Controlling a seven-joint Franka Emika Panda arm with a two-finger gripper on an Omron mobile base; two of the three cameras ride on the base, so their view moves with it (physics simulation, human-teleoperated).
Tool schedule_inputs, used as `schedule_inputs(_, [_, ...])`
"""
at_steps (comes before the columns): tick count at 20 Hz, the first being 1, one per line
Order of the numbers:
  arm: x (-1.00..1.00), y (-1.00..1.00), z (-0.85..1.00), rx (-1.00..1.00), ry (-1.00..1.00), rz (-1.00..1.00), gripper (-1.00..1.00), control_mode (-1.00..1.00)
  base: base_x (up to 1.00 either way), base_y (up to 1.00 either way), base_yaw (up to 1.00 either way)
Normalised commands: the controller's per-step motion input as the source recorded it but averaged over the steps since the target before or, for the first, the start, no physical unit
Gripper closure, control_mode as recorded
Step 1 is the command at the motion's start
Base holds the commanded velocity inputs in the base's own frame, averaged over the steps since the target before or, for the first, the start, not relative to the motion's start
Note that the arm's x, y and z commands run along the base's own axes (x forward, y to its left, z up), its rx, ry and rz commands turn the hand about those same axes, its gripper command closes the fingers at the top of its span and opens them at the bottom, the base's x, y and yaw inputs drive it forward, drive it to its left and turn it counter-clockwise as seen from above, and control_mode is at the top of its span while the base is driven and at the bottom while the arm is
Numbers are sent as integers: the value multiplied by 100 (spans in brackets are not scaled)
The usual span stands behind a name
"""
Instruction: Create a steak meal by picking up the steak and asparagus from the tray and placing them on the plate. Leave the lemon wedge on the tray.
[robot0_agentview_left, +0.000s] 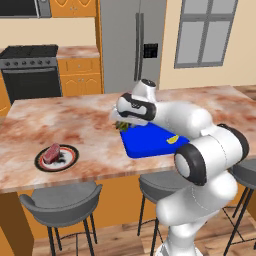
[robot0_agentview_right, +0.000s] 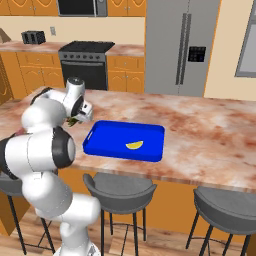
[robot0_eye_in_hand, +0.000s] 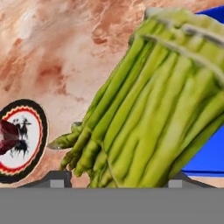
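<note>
Gripper (robot0_eye_in_hand: 114, 181) pinching asparagus (robot0_eye_in_hand: 153, 109), lifted over tray (robot0_agentview_right: 107, 142) edge for carry toward plate (robot0_agentview_left: 70, 161). Steak (robot0_agentview_left: 51, 153) on plate. Lemon wedge (robot0_agentview_right: 134, 145) left on tray.

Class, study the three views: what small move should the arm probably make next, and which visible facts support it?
Probably carry the asparagus sideways toward the plate. The gripper is shut on the bundle near the tray's edge, the steak already lies on the plate, and the lemon wedge rests on the tray.
</note>
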Motion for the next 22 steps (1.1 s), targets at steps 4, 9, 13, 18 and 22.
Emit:
schedule_inputs(4, [-11, 99, 0, 1, 1, 21, 100, -100, 0, 0, 0])
schedule_inputs(9, [-2, 92, -3, 0, 5, 15, 100, -100, 0, 0, 0])
schedule_inputs(13, [0, 89, -23, 0, 7, 14, 100, -100, 0, 0, 0])
schedule_inputs(18, [0, 83, -26, 0, 10, 13, 100, -100, 0, 0, 0])
schedule_inputs(22, [0, 65, -36, 0, 11, 9, 100, -100, 0, 0, 0])
